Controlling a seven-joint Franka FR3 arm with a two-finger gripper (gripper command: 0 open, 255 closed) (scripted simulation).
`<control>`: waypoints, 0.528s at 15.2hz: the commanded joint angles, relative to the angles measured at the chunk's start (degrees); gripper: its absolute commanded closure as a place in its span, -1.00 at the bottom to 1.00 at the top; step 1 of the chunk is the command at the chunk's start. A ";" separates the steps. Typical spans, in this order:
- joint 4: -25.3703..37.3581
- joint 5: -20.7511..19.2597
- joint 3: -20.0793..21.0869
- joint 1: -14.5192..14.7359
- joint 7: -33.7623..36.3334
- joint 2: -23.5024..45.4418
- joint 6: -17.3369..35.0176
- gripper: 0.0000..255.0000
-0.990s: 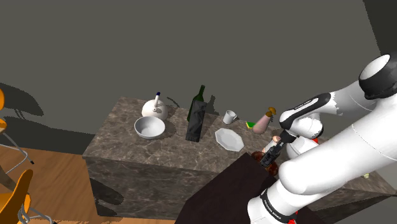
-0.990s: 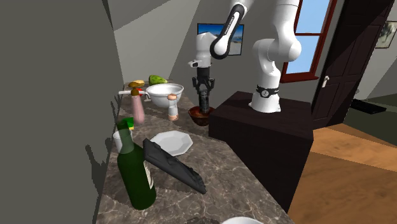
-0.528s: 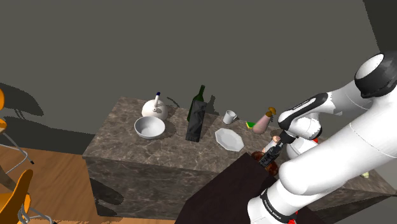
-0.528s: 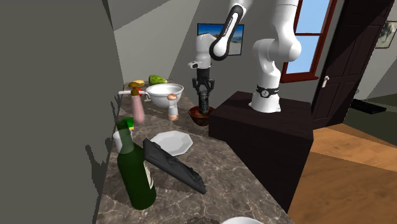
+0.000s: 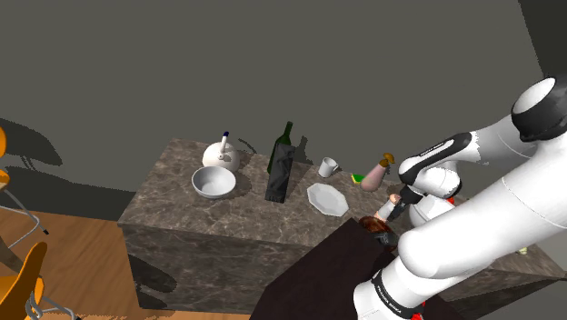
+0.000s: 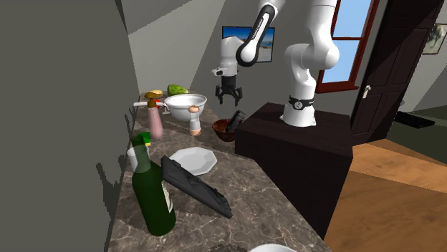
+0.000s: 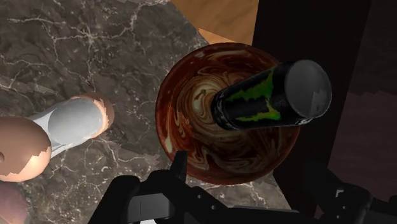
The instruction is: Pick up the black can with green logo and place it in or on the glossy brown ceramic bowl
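The can (image 6: 237, 118) is no longer clasped upright between the jaws, as it was half a second ago. It is released and is now seen tipped over in the brown bowl (image 6: 220, 132), with one end down inside and the other end leaned out over the rim on the side next to the dark stand (image 6: 286, 147). The jaws, closed on the can before, are now spread apart, and nothing is held between them; the can is left below them, untouched.
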 commanded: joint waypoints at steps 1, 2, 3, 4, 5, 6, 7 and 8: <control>0.43 -5.56 1.06 -2.06 3.84 -4.89 -4.63 -1.00; 0.86 -7.56 2.14 -3.30 5.33 -7.67 -7.57 -1.00; 1.25 -8.69 2.98 -4.13 6.21 -9.72 -9.87 -1.00; 1.24 -8.57 3.18 -4.31 6.13 -9.67 -9.85 -1.00; 1.24 -8.55 3.21 -4.34 6.11 -9.67 -9.85 -1.00; 1.24 -8.55 3.22 -4.34 6.11 -9.67 -9.85 -1.00; 1.24 -8.55 3.22 -4.35 6.11 -9.67 -9.85 -1.00; 1.24 -8.55 3.22 -4.34 6.11 -9.67 -9.85 -1.00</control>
